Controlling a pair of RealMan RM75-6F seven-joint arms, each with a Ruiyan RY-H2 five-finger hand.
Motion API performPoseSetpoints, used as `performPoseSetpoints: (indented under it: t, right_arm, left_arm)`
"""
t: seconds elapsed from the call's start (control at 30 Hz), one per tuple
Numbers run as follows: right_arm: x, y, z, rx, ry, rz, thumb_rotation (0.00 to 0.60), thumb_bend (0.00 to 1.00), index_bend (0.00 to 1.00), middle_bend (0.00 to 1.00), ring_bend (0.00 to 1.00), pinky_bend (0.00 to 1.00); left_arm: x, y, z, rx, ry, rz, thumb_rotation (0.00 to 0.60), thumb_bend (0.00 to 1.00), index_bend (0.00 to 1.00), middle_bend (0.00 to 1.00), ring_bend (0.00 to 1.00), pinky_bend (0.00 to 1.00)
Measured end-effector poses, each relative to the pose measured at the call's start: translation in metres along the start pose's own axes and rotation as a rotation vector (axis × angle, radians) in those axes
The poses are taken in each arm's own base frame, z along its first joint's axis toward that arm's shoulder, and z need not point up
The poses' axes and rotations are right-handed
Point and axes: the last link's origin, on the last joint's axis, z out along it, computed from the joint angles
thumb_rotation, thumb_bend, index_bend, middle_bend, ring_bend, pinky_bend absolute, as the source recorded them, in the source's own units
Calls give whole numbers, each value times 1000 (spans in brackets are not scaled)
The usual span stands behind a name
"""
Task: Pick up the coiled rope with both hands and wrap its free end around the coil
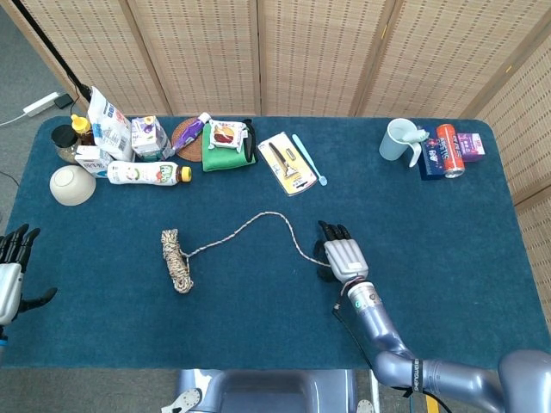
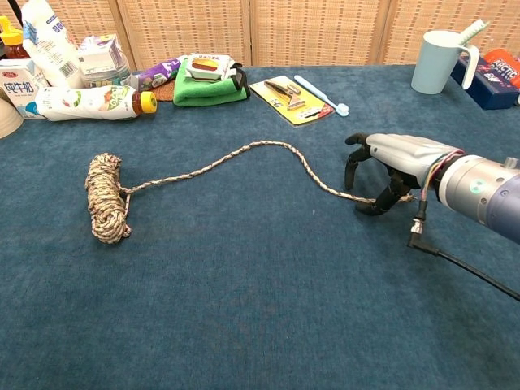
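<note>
The left hand (image 1: 10,280) hangs at the bench's (image 1: 258,327) near left edge, fingers apart, holding nothing. The right hand (image 2: 388,166) arches over the free end (image 2: 357,197) of the rope, fingertips (image 2: 351,177) pointing down to the bench; whether it pinches the strand I cannot tell. To the left lies the coil (image 2: 106,197), well apart from both hands. Farther back stands a mug (image 2: 436,60).

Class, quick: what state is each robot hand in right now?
Left robot hand: open, holding nothing, at the table's left edge.
Right robot hand: arched over the free end of the speckled braided rope; whether it grips cannot be told.
</note>
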Motion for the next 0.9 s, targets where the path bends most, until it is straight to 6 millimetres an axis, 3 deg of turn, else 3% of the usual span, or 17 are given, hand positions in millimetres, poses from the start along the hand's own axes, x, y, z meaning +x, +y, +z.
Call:
performPoseSetpoints:
  t: [0.9]
  right_arm:
    - [-1,7,0,-10,5,-1,600,419,525,0,0,0]
  left_arm:
    - [0,0,0,1,-4,-2,600,155,0,0,0,0]
